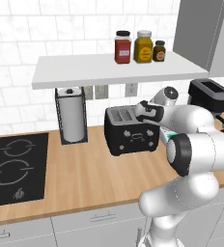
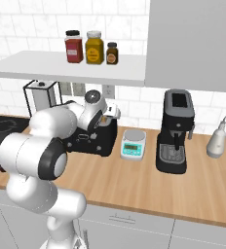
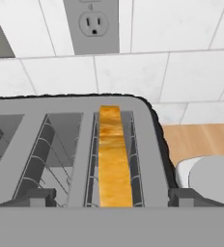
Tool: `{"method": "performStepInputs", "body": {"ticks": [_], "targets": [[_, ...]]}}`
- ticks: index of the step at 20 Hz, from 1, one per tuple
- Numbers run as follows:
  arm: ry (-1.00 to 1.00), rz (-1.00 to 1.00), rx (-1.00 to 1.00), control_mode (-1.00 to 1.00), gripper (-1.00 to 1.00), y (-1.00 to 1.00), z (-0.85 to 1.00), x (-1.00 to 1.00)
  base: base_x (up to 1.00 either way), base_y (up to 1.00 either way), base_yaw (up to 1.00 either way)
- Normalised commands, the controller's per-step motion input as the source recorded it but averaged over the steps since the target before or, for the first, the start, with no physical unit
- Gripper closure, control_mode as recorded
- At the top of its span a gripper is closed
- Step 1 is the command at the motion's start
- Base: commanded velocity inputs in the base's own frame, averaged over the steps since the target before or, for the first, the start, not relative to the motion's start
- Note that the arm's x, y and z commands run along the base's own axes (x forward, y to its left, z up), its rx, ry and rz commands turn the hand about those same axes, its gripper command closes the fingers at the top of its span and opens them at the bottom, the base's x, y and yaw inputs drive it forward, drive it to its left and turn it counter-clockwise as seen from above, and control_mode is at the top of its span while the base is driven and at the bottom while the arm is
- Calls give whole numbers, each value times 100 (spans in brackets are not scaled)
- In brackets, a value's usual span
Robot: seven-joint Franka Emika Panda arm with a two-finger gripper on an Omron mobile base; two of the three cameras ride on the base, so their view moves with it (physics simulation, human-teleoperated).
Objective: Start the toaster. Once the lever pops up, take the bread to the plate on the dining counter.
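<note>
Toaster (image 1: pixel 130 129), a black boxy 4-slot unit with silvery slot rims, stands on the light-wood kitchen counter (image 1: pixel 85 178) between a paper-towel holder (image 1: pixel 71 116) and a small white kitchen scale (image 2: pixel 134 144), against the white tiled wall. Standing on edge in the slot nearest the toaster's right end is the golden-brown toast slice with darker crust (image 3: pixel 115 159), its top edge showing between the wire guides. In the hand view the gripper (image 3: pixel 111 198) hovers directly above that slot, its 2 dark fingertips (image 3: pixel 41 197) set wide apart on either side of the slice, released and holding nothing. The step in hand looks like taking the bread out. To do it well, I would keep the hand centred over the slice, drop straight down so each finger clears the wire guides and slot rims, pinch the slice across its flat faces near the top edge, then lift vertically until the bread is free of the slot before swinging away toward the plate.
</note>
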Motion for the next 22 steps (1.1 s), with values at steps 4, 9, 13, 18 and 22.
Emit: {"method": "performStepInputs", "body": {"ticks": [4,9,13,18,22], "targets": [[1,0,0,-100,100,-1,0,0,0,0,0],[0,1,0,-100,100,-7,0,0,0,0,0],[0,0,0,-100,100,-7,0,0,0,0,0],[-1,0,0,-100,100,-1,0,-5,0,0,0],[-15,1,0,-100,100,0,15,-26,0,0,0]]}}
